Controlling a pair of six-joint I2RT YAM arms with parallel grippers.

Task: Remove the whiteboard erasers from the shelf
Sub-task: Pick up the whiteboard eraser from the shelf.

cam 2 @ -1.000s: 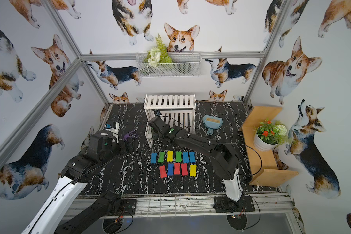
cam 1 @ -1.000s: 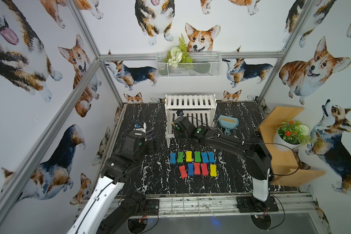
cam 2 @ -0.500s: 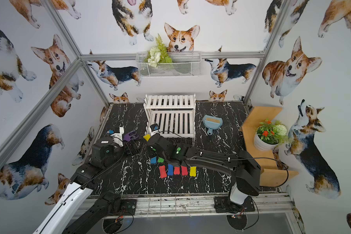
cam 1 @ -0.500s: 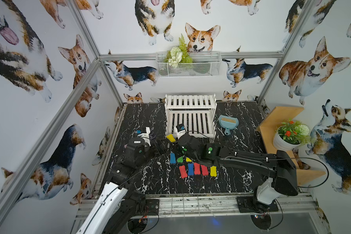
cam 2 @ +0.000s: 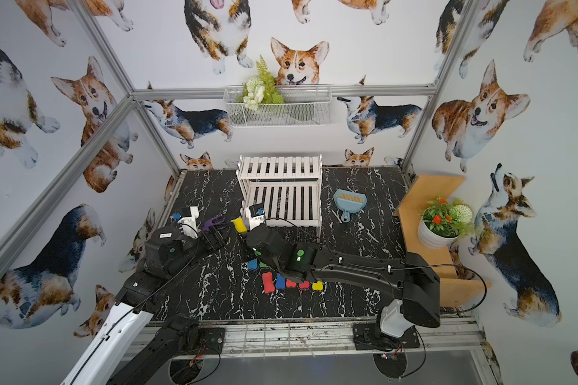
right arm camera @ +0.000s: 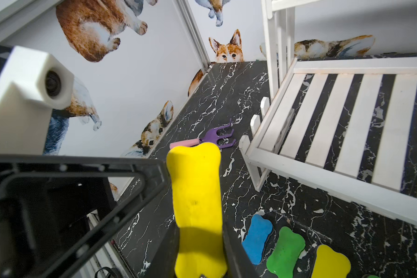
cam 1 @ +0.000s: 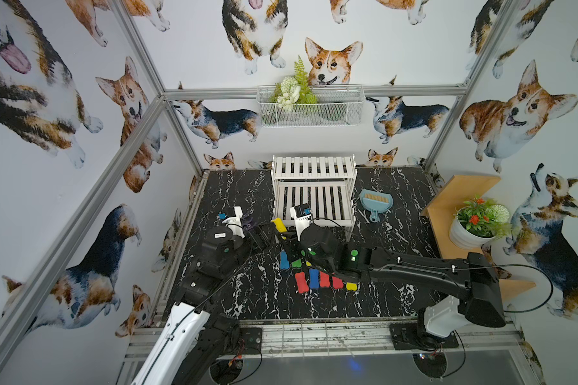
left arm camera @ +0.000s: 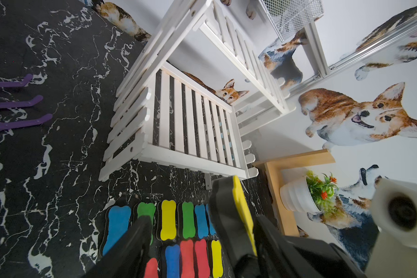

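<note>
- The right end effector (right arm camera: 200, 255) clamps the yellow eraser (right arm camera: 198, 204) upright.
- The left end effector (left arm camera: 204, 226), jaws apart around it, should close squarely before the right releases.

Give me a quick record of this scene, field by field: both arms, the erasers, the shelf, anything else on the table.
right gripper: shut on held eraser, a yellow one, clear of the table
left gripper: open, fingers close beside the held eraser
other erasers: two rows on the table, in front of the shelf
shelf: no erasers seen on either tier
also on table: purple fork, dustpan
</note>
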